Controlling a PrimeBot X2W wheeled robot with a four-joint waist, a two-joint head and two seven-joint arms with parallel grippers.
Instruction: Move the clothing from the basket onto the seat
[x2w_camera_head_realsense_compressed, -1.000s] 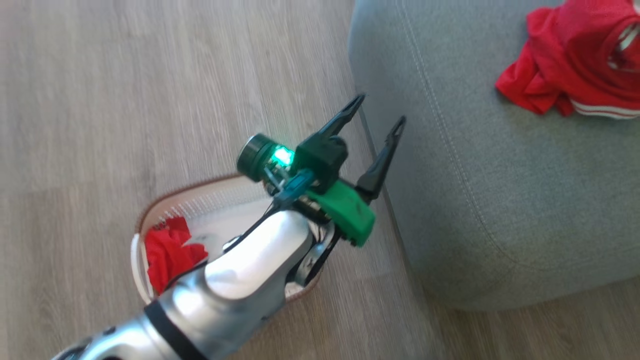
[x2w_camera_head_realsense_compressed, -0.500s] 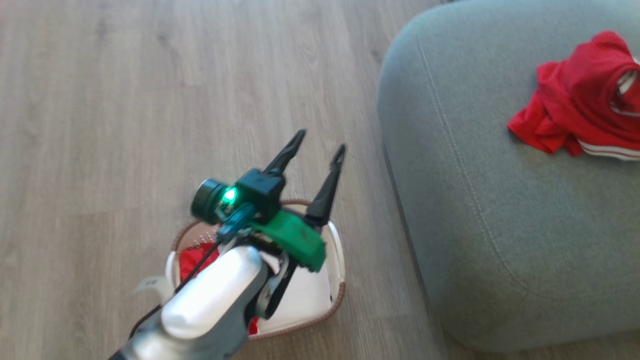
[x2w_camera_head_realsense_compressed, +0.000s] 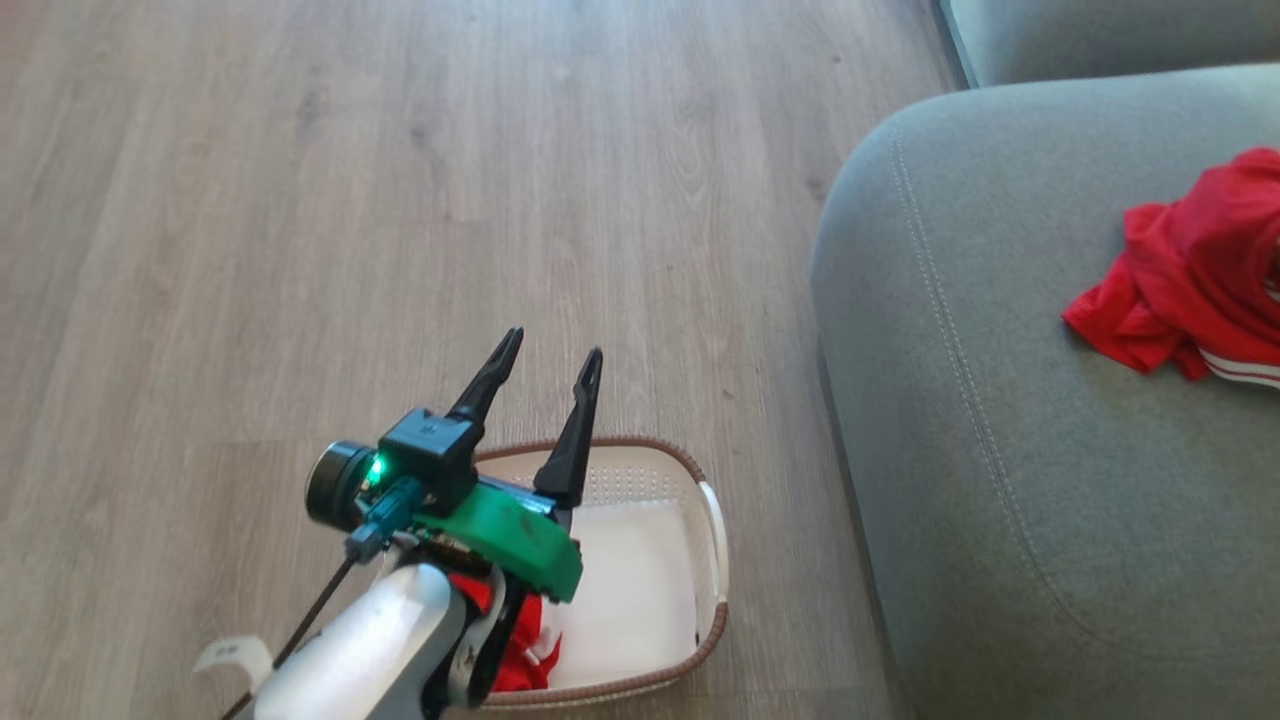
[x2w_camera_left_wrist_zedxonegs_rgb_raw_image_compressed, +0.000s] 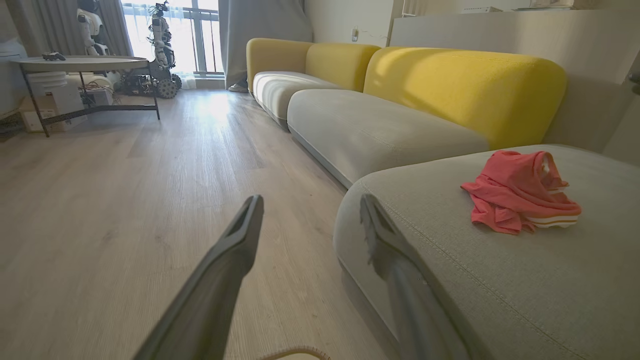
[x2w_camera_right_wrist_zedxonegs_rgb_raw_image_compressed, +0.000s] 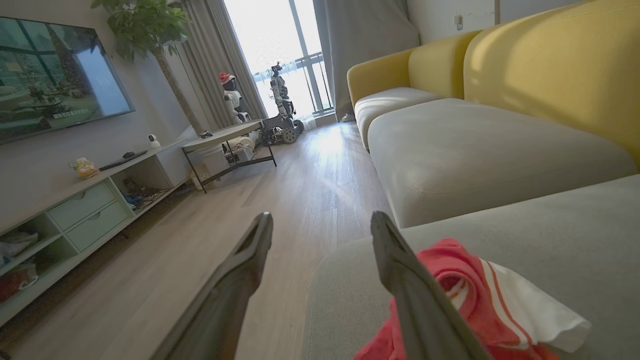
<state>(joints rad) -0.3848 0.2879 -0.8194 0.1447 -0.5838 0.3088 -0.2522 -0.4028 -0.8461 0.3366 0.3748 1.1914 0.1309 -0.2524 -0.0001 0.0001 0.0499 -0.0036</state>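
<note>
- tools: two. the left tool (x2w_camera_head_realsense_compressed: 555, 345) hangs above the basket (x2w_camera_head_realsense_compressed: 712, 560), fingers spread wide with nothing between them. its fingertips reach past the basket's far rim, over the floor (x2w_camera_head_realsense_compressed: 300, 200).
- the right tool (x2w_camera_right_wrist_zedxonegs_rgb_raw_image_compressed: 321, 216) has its fingers equally wide apart, gripping nothing, low over the seat (x2w_camera_head_realsense_compressed: 1000, 450).
- clothing: two red pieces.
- garment a (x2w_camera_head_realsense_compressed: 1190, 300) lies crumpled on the seat, well off to the right of the left tool. in the right wrist view it lies just past the right tool's right finger, a white striped panel showing. contact with that finger: cannot tell.
- garment b (x2w_camera_head_realsense_compressed: 520, 655) sits in the basket directly beneath the left tool's wrist, mostly hidden by the arm.
- basket: one, on the floor. the bottom to the right of the left tool is bare white.
- edges: the seat's rounded, stitched front edge runs along the left tool's right side. a narrow strip of floor separates it from the basket's right handle.
- open room: wide bare floor ahead and to the left of the left tool. the seat top between garment a and the rounded edge is bare fabric.
</note>
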